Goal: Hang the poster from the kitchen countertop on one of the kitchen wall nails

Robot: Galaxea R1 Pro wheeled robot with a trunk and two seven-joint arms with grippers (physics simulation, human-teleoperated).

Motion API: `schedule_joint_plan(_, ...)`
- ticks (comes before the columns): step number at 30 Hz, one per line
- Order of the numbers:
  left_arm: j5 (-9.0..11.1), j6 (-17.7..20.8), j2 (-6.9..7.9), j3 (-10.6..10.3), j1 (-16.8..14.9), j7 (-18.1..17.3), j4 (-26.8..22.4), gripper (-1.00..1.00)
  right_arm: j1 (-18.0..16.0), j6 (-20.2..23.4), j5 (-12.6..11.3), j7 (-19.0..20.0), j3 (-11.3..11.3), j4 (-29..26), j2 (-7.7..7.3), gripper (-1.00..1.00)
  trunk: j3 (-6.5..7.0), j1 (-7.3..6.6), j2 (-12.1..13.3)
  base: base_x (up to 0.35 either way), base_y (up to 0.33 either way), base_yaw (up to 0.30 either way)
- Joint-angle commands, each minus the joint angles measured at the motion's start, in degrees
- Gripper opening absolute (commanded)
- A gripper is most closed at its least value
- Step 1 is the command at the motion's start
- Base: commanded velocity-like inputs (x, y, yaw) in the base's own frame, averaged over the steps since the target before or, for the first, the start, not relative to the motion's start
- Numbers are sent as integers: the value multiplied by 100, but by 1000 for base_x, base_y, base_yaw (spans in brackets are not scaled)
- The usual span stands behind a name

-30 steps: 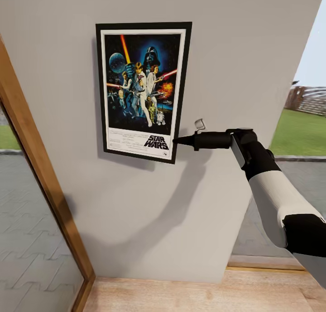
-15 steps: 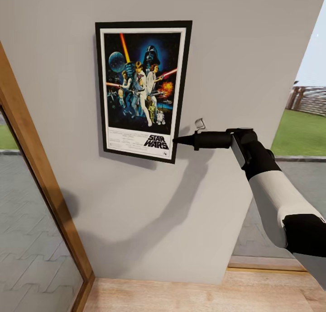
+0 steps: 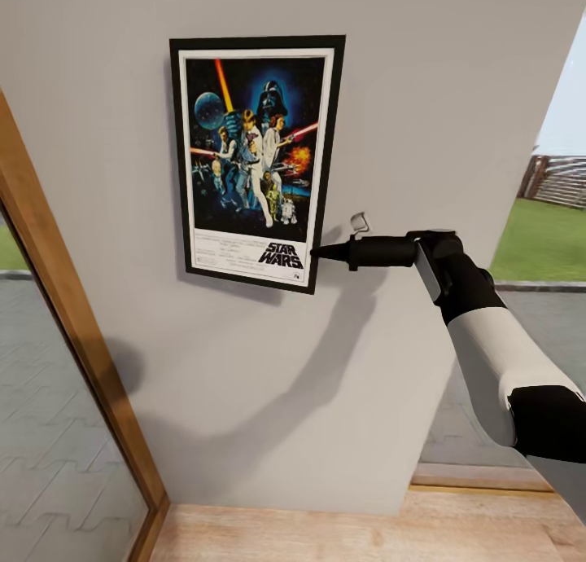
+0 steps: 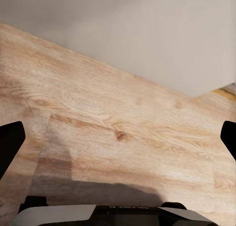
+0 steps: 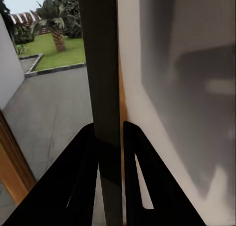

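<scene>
Held just in front of the pale grey wall: the poster, upright, slightly tilted, between the wooden door frame and the window. Pinching its lower right frame edge: the right end effector, closed on the black frame, arm reaching in level from the right. Hovering over the wooden floor: the left end effector, fingertips spread wide, gripping nothing.

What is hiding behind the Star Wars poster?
Behind the poster is the plain grey wall, with the poster's shadow on it. Any nail stays covered, so it cannot be seen. The right tool pinches the poster's lower right edge.
</scene>
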Motion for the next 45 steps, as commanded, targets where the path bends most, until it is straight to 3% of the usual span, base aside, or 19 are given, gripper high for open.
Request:
schedule_joint_plan(1,59,-8,2,-28,-6,-31,9,100,-7,64,-55,-10,23,1,-8,-100,-13,5,-14,96,0,0)
schedule_joint_plan(43,43,-25,-1,-38,-15,-15,-32,100,-7,73,-54,-7,18,-57,-8,-100,-14,5,-14,31,-8,0)
schedule_joint_plan(44,42,-25,1,-38,-15,-14,-34,100,-7,-236,-329,777,996,-533,-8,-100,-14,5,-14,161,-56,0)
schedule_joint_plan(45,42,-25,1,-38,-15,-14,-34,100,-7,-204,-347,707,885,-506,-8,-100,-14,5,-14,129,-45,0)
